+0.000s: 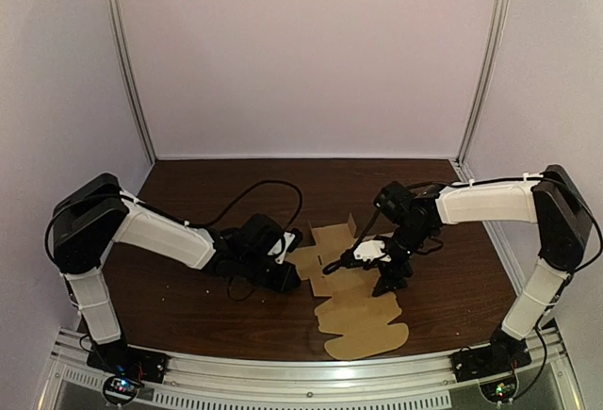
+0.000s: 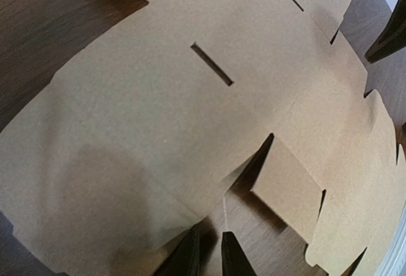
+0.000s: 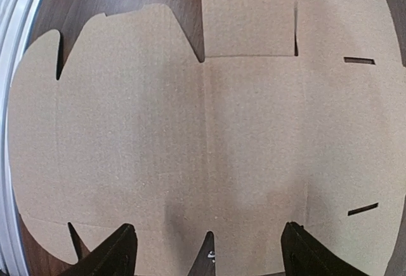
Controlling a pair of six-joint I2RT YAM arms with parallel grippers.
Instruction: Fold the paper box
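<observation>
Found the paper box (image 1: 353, 297) opened out as a flat brown card blank on the dark wood table (image 1: 188, 203). Placed it toward 5 o'clock from the table's middle in the top view, its rounded end reaching toward the metal rail (image 1: 283, 372) at 6 o'clock. Noted one small flap (image 1: 352, 226) standing up at the blank's 12 o'clock end, and the rest flat or nearly so.

Saw the left gripper (image 2: 210, 235) down at the blank's 9 o'clock edge, fingers (image 2: 188, 254) set close with only a narrow gap between them. Saw the edge of a card panel right at the fingertips, at 6 o'clock in the left wrist view, with a dark shadowed gap just beside it. Could not tell whether pinching that edge or merely set against it. Noted a narrow slot (image 2: 211, 64) cut in the panel toward 12 o'clock from the tips.

Saw the right gripper (image 3: 209, 228) over the blank's 3 o'clock side, fingers (image 3: 111, 254) spread wide, holding nothing, with card showing in the gap, broken by a dark notch midway. Could not tell from any view whether touching the card. Noted a pair of slots (image 3: 359, 61) toward 3 o'clock in the right wrist view and a square flap (image 3: 248, 23) at 12 o'clock there.
</observation>
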